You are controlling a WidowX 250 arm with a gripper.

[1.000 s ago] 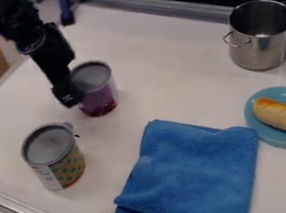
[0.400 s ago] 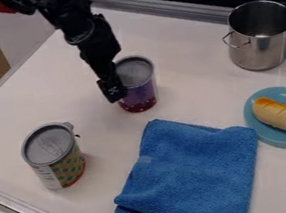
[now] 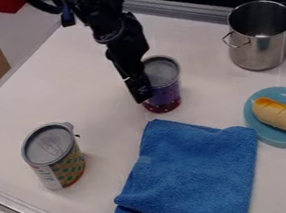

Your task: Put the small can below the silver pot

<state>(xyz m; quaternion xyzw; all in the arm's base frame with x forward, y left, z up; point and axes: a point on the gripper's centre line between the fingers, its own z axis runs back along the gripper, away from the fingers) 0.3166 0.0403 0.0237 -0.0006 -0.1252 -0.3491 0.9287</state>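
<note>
The gripper (image 3: 144,89) is against the purple can (image 3: 164,86), likely to bring it below the silver pot (image 3: 262,42); whether spread or pinching, I cannot tell. The can is upright near the blue towel (image 3: 191,174); the pot is apart.

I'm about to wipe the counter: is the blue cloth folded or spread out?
Folded: the blue cloth shows stacked layers at its left corner.

Your camera view looks down at a slant from above the table (image 3: 69,91), facing the metal rail (image 3: 179,12), close enough that the tabletop takes up most of it.
</note>
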